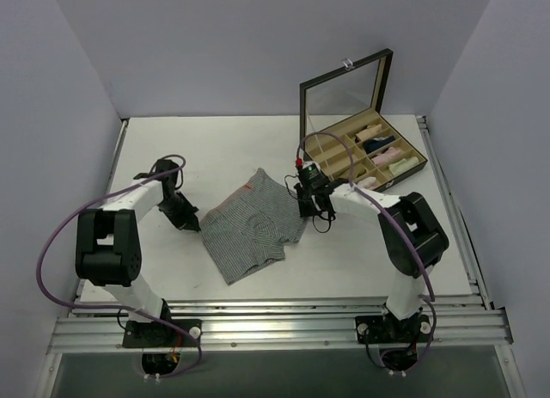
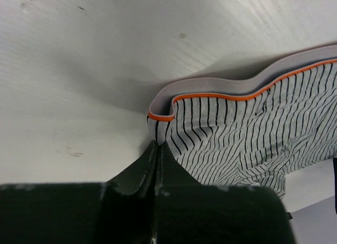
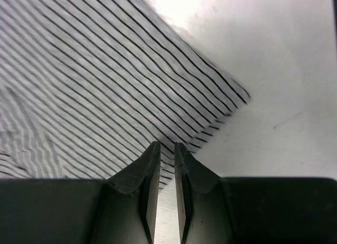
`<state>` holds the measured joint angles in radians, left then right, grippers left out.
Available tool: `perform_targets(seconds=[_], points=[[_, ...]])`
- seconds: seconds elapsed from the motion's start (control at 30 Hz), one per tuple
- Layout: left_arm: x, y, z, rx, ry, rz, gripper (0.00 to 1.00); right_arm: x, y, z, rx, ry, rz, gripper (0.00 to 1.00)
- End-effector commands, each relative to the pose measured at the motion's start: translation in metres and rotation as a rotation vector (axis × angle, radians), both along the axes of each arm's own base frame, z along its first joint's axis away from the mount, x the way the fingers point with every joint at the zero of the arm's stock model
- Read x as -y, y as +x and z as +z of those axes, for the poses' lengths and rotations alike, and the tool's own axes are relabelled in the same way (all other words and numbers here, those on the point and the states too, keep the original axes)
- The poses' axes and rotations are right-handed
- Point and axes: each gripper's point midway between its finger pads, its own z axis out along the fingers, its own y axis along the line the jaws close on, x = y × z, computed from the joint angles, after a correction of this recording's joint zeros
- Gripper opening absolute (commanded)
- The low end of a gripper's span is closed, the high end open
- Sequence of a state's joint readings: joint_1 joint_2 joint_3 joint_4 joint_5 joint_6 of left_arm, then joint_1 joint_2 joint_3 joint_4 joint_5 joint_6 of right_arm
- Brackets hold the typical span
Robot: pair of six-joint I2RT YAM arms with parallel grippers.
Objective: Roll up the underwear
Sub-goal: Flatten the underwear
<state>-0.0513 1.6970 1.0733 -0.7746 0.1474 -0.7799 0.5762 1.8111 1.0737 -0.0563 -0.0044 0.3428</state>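
The underwear (image 1: 253, 226) lies flat and spread mid-table, grey with fine stripes and a thin orange waistband edge. My left gripper (image 1: 194, 225) is at its left corner. In the left wrist view the left gripper (image 2: 157, 145) is shut, and the corner of the underwear (image 2: 247, 133) just below the raised, wavy waistband runs into the tips. My right gripper (image 1: 305, 211) is at the garment's right edge. In the right wrist view the right gripper (image 3: 167, 145) is closed to a narrow slit, with the hem of the underwear (image 3: 105, 70) between the tips.
An open dark box (image 1: 344, 88) with an upright glass lid stands at the back right. Its compartments hold small rolled garments (image 1: 382, 153). Metal rails (image 1: 275, 316) run along the near edge, and white walls close in the table on three sides.
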Motion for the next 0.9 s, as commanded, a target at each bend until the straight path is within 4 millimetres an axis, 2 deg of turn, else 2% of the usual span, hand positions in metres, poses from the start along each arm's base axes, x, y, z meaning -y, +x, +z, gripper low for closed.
perform_targets(seconds=[0.0, 0.1, 0.13, 0.17, 0.2, 0.23, 0.3, 0.33, 0.43, 0.47, 0.5, 0.57, 0.67, 0.73, 0.87], points=[[0.01, 0.018, 0.018, 0.048, -0.01, 0.021, 0.02, -0.016, 0.004, 0.032, 0.038, -0.052, 0.113, 0.14], [0.012, 0.019, 0.019, 0.047, 0.006, 0.01, 0.02, -0.048, -0.006, 0.075, 0.113, -0.007, 0.179, 0.18], [0.013, 0.018, 0.018, 0.043, 0.002, 0.011, 0.02, -0.072, -0.023, 0.084, 0.129, 0.013, 0.237, 0.21], [0.014, 0.018, 0.017, 0.041, 0.0, 0.012, 0.02, -0.085, -0.033, 0.094, 0.14, 0.048, 0.248, 0.22], [0.015, 0.017, 0.016, 0.041, 0.0, 0.012, 0.02, -0.097, -0.042, 0.098, 0.145, 0.075, 0.264, 0.23], [0.015, 0.014, 0.013, 0.031, 0.0, 0.013, 0.02, -0.115, -0.061, 0.101, 0.149, 0.097, 0.301, 0.25], [0.015, 0.012, 0.012, 0.032, -0.001, 0.015, 0.02, -0.136, -0.075, 0.107, 0.167, 0.159, 0.294, 0.28], [0.015, 0.01, 0.011, 0.028, 0.003, 0.017, 0.02, -0.146, -0.092, 0.102, 0.17, 0.16, 0.318, 0.32], [0.012, 0.006, 0.006, 0.019, 0.01, 0.026, 0.02, -0.168, -0.111, 0.096, 0.183, 0.21, 0.327, 0.35], [0.013, 0.004, 0.002, 0.012, 0.007, 0.025, 0.02, -0.178, -0.125, 0.09, 0.176, 0.215, 0.359, 0.36], [0.014, 0.003, -0.001, -0.001, 0.0, 0.025, 0.02, -0.19, -0.128, 0.095, 0.197, 0.26, 0.365, 0.36], [0.017, 0.002, -0.006, -0.019, -0.018, 0.025, 0.02, -0.203, -0.145, 0.084, 0.186, 0.262, 0.398, 0.36], [0.015, 0.003, -0.009, -0.025, -0.02, 0.03, 0.02, -0.218, -0.162, 0.067, 0.168, 0.247, 0.417, 0.35], [0.014, 0.004, -0.008, -0.027, -0.012, 0.019, 0.02, -0.224, -0.17, 0.057, 0.164, 0.229, 0.44, 0.4], [0.008, 0.005, -0.007, -0.03, 0.004, 0.01, 0.02, -0.24, -0.194, 0.046, 0.157, 0.226, 0.493, 0.4]])
